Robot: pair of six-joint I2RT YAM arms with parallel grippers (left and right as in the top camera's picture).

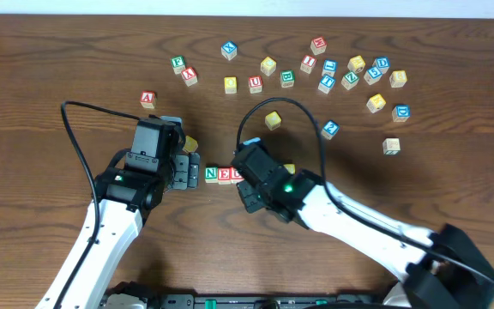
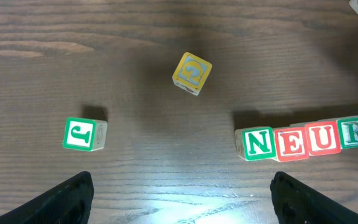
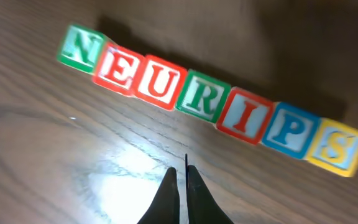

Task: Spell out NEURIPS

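Ahead of your right gripper [image 3: 180, 177] the NEURIPS row [image 3: 197, 102] bars the way; the table [image 3: 42, 155] beside its tips lies bare. Your left gripper [image 2: 182, 199] has a yellow cube [image 2: 192, 73] straight ahead and a green cube [image 2: 84, 134] ahead-left, with free room between them.

N cube [image 3: 79, 48] green | E cube [image 3: 117, 68] red | U cube [image 3: 160, 81] red | R cube [image 3: 201, 98] green | I cube [image 3: 244, 117] red | P cube [image 3: 289, 130] blue | S cube [image 3: 337, 147] yellow, letter yellow on pale blue (blurred) | surface [image 3: 36, 155] dark brown wood grain
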